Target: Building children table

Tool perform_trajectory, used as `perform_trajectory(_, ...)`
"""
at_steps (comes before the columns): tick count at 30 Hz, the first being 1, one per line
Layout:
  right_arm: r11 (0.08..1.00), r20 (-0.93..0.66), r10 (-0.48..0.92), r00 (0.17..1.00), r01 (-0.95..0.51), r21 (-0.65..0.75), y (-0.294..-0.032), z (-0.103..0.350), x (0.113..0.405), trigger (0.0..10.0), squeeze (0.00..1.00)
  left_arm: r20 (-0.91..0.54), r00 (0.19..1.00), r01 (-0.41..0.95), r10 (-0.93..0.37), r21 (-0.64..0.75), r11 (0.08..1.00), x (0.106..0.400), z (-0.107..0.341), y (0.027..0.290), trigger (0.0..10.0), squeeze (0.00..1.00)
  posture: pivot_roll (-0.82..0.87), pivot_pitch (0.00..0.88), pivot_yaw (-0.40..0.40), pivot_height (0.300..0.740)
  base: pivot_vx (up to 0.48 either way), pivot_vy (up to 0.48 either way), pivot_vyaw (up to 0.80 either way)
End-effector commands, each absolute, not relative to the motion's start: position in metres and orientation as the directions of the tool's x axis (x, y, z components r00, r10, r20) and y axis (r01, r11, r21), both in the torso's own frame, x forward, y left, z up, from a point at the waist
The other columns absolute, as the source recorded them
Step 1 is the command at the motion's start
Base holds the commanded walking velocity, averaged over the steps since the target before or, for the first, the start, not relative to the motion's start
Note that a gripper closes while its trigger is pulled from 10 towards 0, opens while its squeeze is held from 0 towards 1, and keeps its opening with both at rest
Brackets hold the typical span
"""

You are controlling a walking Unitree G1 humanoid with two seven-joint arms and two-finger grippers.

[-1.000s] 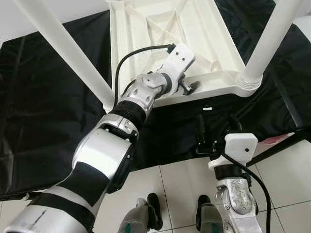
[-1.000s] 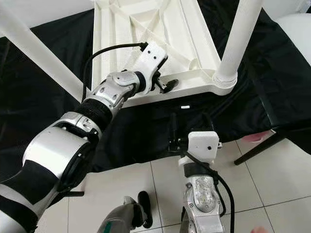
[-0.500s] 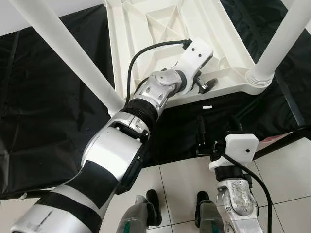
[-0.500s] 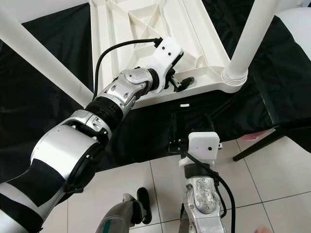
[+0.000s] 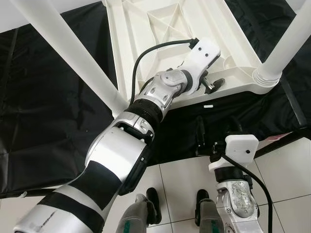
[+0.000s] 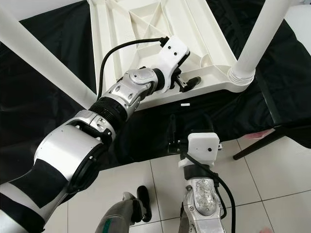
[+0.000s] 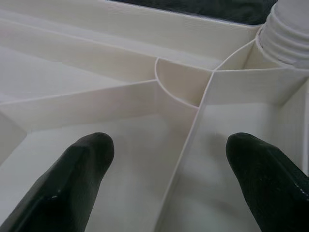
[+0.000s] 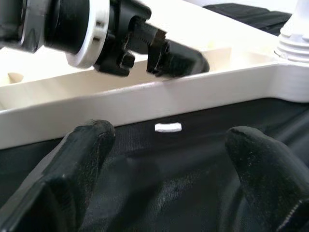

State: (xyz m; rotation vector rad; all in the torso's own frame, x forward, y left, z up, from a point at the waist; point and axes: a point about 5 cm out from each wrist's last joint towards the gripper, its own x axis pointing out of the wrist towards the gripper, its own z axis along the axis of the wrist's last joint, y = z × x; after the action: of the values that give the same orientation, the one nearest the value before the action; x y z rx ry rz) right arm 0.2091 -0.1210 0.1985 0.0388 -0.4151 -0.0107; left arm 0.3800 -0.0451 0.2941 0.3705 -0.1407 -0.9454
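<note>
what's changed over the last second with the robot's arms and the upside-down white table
The left gripper has slid along the near edge of the upturned white table, toward the screwed-in leg on the robot's right. Its fingers are open over the ribbed underside, holding nothing. The right gripper has stayed low over the black cloth, open and empty. The small white piece on the cloth has not moved.

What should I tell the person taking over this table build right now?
Left end effector: open, empty, inside the ribbed underside of the upturned tabletop, near the corner holding the right leg.
Right end effector: open, empty, low over the black sheet, by the tabletop's near edge.
Done: right leg and left leg stand in their near corners.
Left: far corners are out of view; a small white piece lies on the sheet.
</note>
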Motion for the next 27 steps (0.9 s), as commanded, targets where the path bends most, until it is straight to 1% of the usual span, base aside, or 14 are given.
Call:
perform_trajectory(1, 0.998, 0.379, -0.017, 0.925, -0.005, 0.058, -0.116, 0.195, 0.205, 10.0, 0.0, -0.051, 0.563, 0.784, -0.825, 0.349, 0.513, 0.381, 0.295, -0.042, 10.0, 0.0, -0.23, 0.382, 0.233, 0.74, 0.0, 0.0, 0.0)
perform_trajectory(2, 0.998, 0.378, -0.019, 0.926, -0.004, 0.06, -0.116, 0.195, 0.205, 10.0, 0.0, -0.009, 0.572, 0.774, -0.82, 0.338, 0.536, 0.383, 0.307, -0.035, 10.0, 0.0, -0.22, 0.381, 0.23, 0.74, 0.0, 0.0, 0.0)
perform_trajectory(4, 0.998, 0.378, -0.019, 0.926, -0.004, 0.06, -0.116, 0.195, 0.205, 10.0, 0.0, -0.009, 0.572, 0.774, -0.82, 0.338, 0.536, 0.383, 0.307, -0.035, 10.0, 0.0, -0.22, 0.381, 0.23, 0.74, 0.0, 0.0, 0.0)
perform_trajectory(7, 0.998, 0.374, -0.009, 0.927, -0.016, 0.064, -0.114, 0.194, 0.207, 10.0, 0.0, 0.082, 0.567, 0.766, -0.819, 0.315, 0.561, 0.384, 0.331, -0.024, 10.0, 0.0, -0.2, 0.38, 0.223, 0.74, 0.0, 0.0, 0.0)
perform_trajectory(14, 0.997, 0.376, 0.009, 0.926, -0.034, 0.062, -0.113, 0.194, 0.21, 10.0, 0.0, 0.158, 0.542, 0.779, -0.825, 0.274, 0.564, 0.378, 0.349, -0.017, 10.0, 0.0, -0.19, 0.374, 0.206, 0.74, 0.0, 0.0, 0.0)
perform_trajectory(16, 0.997, 0.376, 0.013, 0.927, -0.038, 0.06, -0.113, 0.194, 0.21, 10.0, 0.0, 0.164, 0.526, 0.79, -0.835, 0.271, 0.55, 0.375, 0.35, -0.018, 10.0, 0.0, -0.19, 0.372, 0.203, 0.74, 0.0, 0.0, 0.0)
perform_trajectory(18, 0.997, 0.376, 0.017, 0.927, -0.041, 0.058, -0.114, 0.195, 0.211, 10.0, 0.0, 0.16, 0.455, 0.829, -0.876, 0.283, 0.483, 0.364, 0.346, -0.024, 10.0, 0.0, -0.19, 0.372, 0.201, 0.74, 0.0, 0.0, 0.0)
perform_trajectory(19, 0.997, 0.376, 0.017, 0.927, -0.041, 0.058, -0.114, 0.195, 0.211, 10.0, 0.0, 0.16, 0.455, 0.829, -0.876, 0.283, 0.483, 0.364, 0.346, -0.024, 10.0, 0.0, -0.19, 0.372, 0.201, 0.74, 0.0, 0.0, 0.0)
perform_trajectory(20, 0.998, 0.376, 0.018, 0.926, -0.042, 0.057, -0.114, 0.195, 0.211, 10.0, 0.0, 0.155, 0.417, 0.848, -0.896, 0.29, 0.444, 0.358, 0.344, -0.028, 10.0, 0.0, -0.19, 0.369, 0.198, 0.74, 0.0, 0.0, 0.0)
perform_trajectory(21, 0.998, 0.376, 0.018, 0.926, -0.042, 0.057, -0.114, 0.195, 0.211, 10.0, 0.0, 0.155, 0.417, 0.848, -0.896, 0.29, 0.444, 0.358, 0.344, -0.028, 10.0, 0.0, -0.19, 0.369, 0.198, 0.74, 0.0, 0.0, 0.0)
perform_trajectory(23, 0.998, 0.376, 0.018, 0.926, -0.043, 0.056, -0.114, 0.195, 0.212, 10.0, 0.0, 0.148, 0.38, 0.864, -0.913, 0.296, 0.407, 0.352, 0.341, -0.031, 10.0, 0.0, -0.19, 0.369, 0.195, 0.74, 0.0, 0.0, 0.0)
perform_trajectory(24, 0.998, 0.377, 0.021, 0.926, -0.044, 0.054, -0.114, 0.195, 0.213, 10.0, 0.0, 0.132, 0.343, 0.88, -0.93, 0.302, 0.367, 0.347, 0.336, -0.033, 10.0, 0.0, -0.19, 0.366, 0.194, 0.74, 0.0, 0.0, 0.0)
perform_trajectory(26, 0.998, 0.377, 0.021, 0.926, -0.044, 0.054, -0.114, 0.195, 0.213, 10.0, 0.0, 0.132, 0.343, 0.88, -0.93, 0.302, 0.367, 0.347, 0.336, -0.033, 10.0, 0.0, -0.19, 0.366, 0.194, 0.74, 0.0, 0.0, 0.0)
perform_trajectory(27, 0.998, 0.378, 0.023, 0.926, -0.046, 0.053, -0.114, 0.195, 0.213, 10.0, 0.0, 0.12, 0.32, 0.889, -0.94, 0.305, 0.342, 0.343, 0.332, -0.034, 10.0, 0.0, -0.19, 0.366, 0.194, 0.74, 0.0, 0.0, 0.0)
